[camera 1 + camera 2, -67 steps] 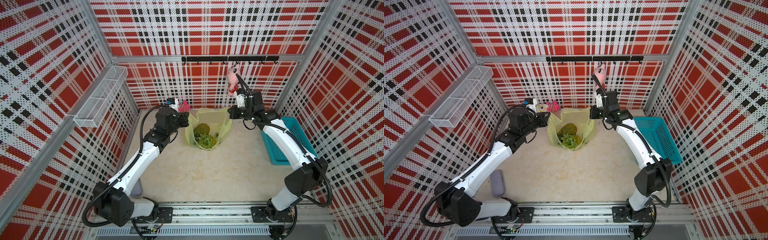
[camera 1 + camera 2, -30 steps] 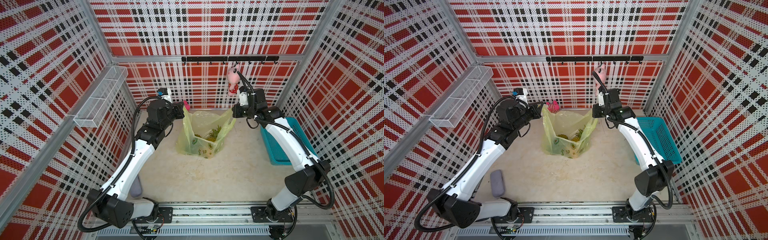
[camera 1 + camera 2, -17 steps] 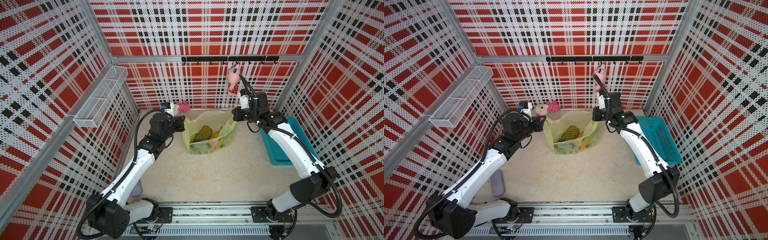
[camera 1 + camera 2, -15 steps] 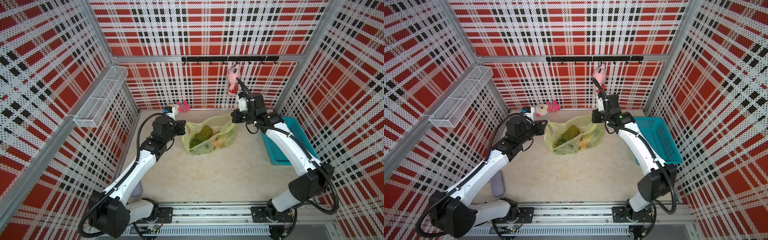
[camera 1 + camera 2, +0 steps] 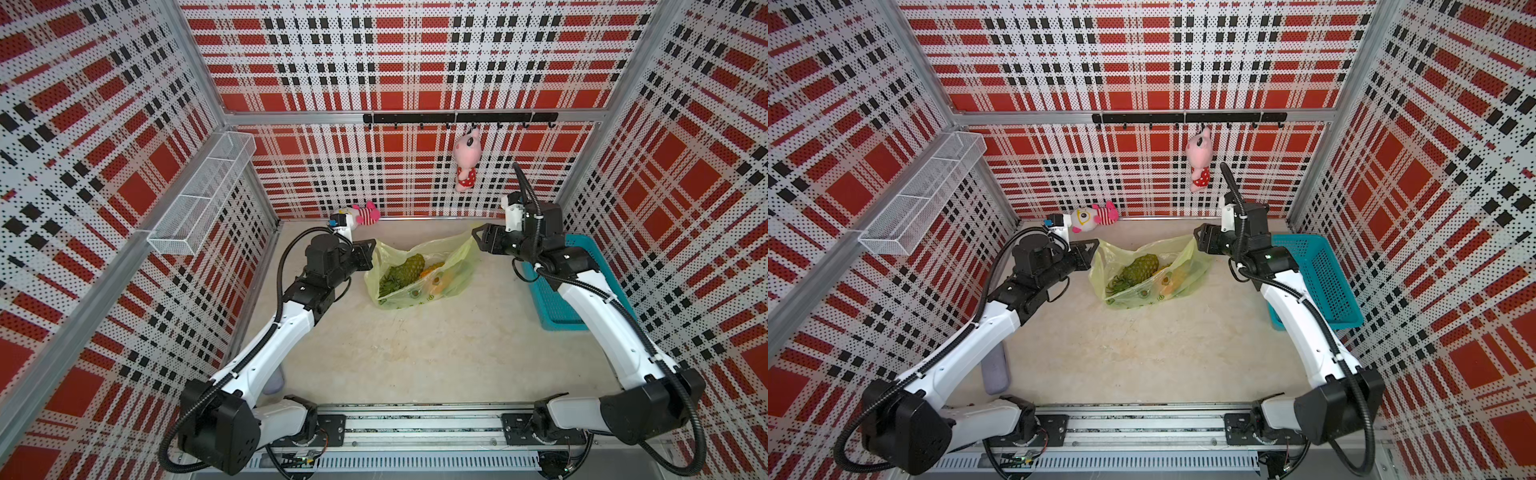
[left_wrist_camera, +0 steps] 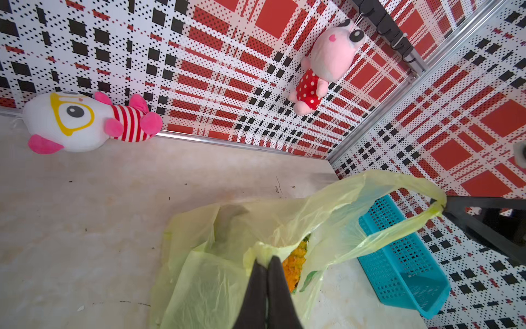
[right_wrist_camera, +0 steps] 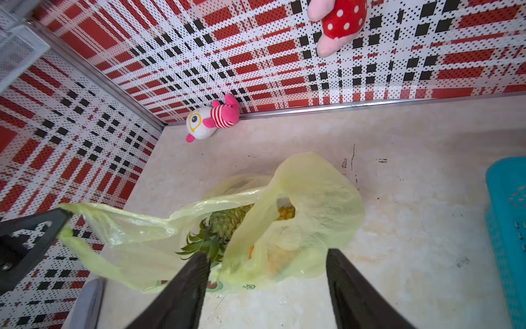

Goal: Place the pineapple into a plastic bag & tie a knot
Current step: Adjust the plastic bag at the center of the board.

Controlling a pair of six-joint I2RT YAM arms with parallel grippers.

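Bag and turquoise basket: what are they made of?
The plastic bag: likely thin plastic film. It is translucent yellow-green, glossy and crinkled, and the pineapple shows through. The basket: probably rigid moulded plastic, turquoise with a slight sheen and regular mesh holes in its walls.

readable text: none | plastic bag (image 7: 313,199) prints: small green marks, too blurred to read

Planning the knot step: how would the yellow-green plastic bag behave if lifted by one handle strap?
Probably floppy: the plastic bag sags in wrinkled folds from the left gripper, shut on one strap. The pineapple lying inside likely makes it bottom-heavy, so it would hang lopsided. The thin film looks slick; a strap might slip from the jaws.
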